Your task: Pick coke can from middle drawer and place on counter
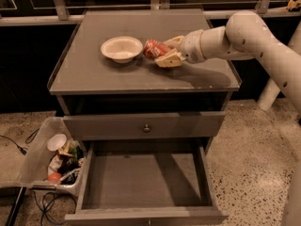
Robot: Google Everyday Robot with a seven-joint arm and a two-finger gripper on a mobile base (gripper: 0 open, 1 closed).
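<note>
The red coke can (153, 49) lies tilted between the two pale fingers of my gripper (165, 51), just above the grey counter (94, 74). The can is right beside the white bowl (122, 48), to its right. The gripper is shut on the can, with the arm reaching in from the right. The middle drawer (141, 182) is pulled out at the bottom of the view and its grey floor is bare.
A closed drawer front with a round knob (146, 127) sits above the open drawer. A clear bin (40, 159) of trash stands on the floor at the left, with a black cable beside it. A railing runs behind the counter.
</note>
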